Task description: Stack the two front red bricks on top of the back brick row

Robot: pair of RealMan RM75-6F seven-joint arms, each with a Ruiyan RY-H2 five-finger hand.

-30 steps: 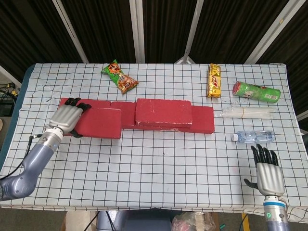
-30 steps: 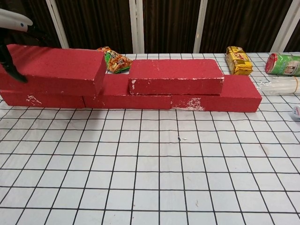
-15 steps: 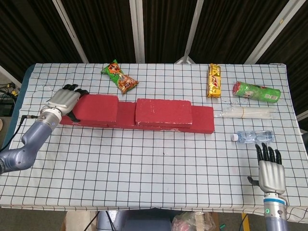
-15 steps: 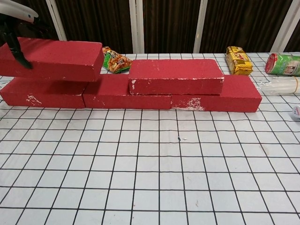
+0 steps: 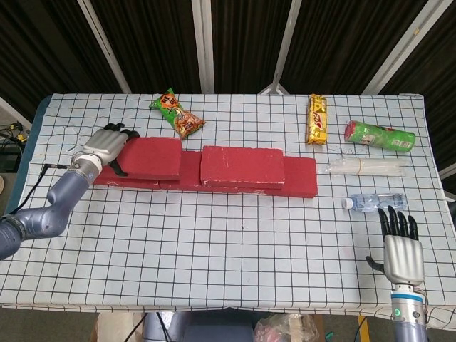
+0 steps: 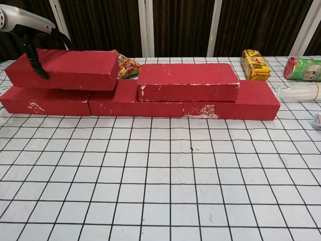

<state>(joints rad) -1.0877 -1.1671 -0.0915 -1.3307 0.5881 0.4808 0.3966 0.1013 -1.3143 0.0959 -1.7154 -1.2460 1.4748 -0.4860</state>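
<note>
I count five red bricks: three in the back row, two on top. My left robot hand grips the left top brick; the other top brick sits beside it. My right robot hand hovers spread wide over the table, its checked cloth bare here.

Bare table lies open before the brick row.
</note>
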